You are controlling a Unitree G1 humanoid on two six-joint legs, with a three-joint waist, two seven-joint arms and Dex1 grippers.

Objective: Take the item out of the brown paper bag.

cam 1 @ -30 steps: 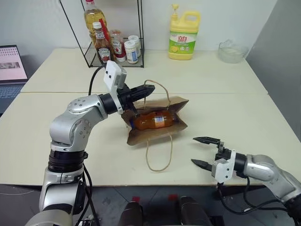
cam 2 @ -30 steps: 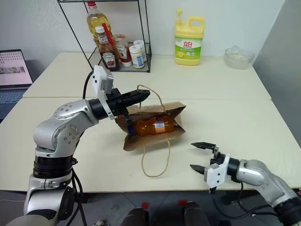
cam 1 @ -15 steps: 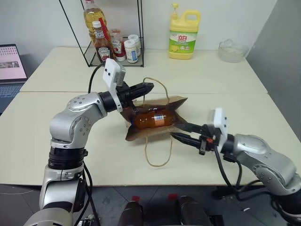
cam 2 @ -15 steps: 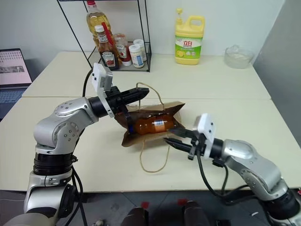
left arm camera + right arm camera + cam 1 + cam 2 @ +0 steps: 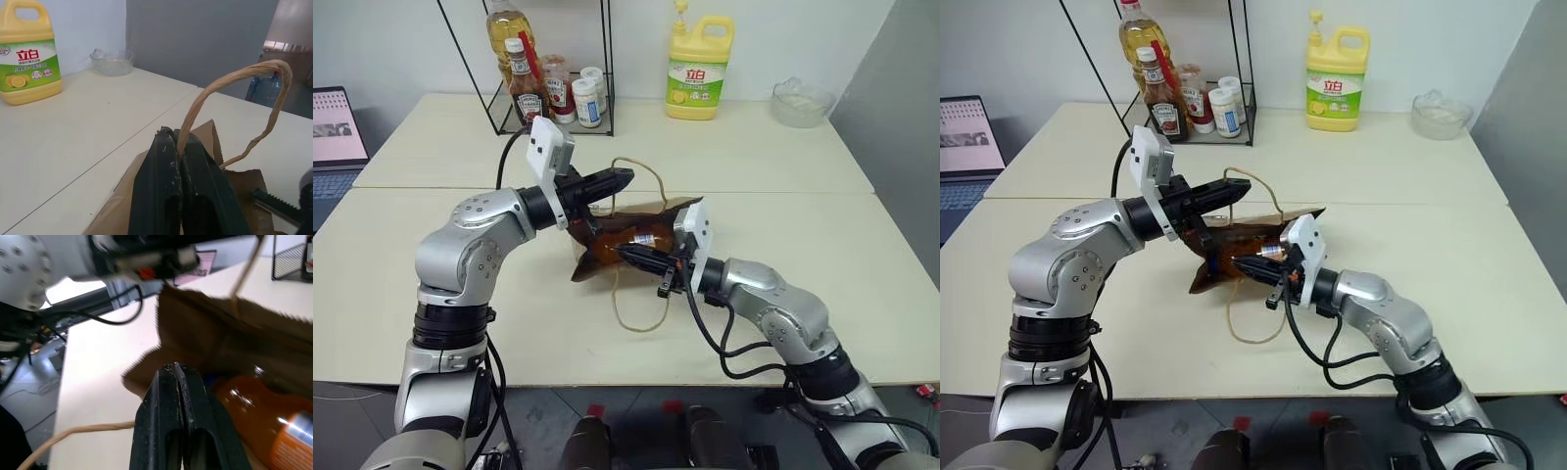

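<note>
The brown paper bag stands upright mid-table, its mouth held up. My left gripper is shut on the bag's upper cord handle and keeps that side raised. The item, an orange drink bottle with a blue cap, lies inside the bag. My right gripper reaches into the bag's mouth, pointing left. In the right wrist view its fingers are pressed together with nothing between them, right beside the item. The lower handle hangs loose.
A wire rack with ketchup and oil bottles stands at the back left. A yellow detergent jug and a glass bowl stand along the back. A laptop sits at the far left.
My right arm swung from the table's front right, left and up into the bag's mouth, rolling its wrist. Its fingers went from open to shut. The left arm kept still.
</note>
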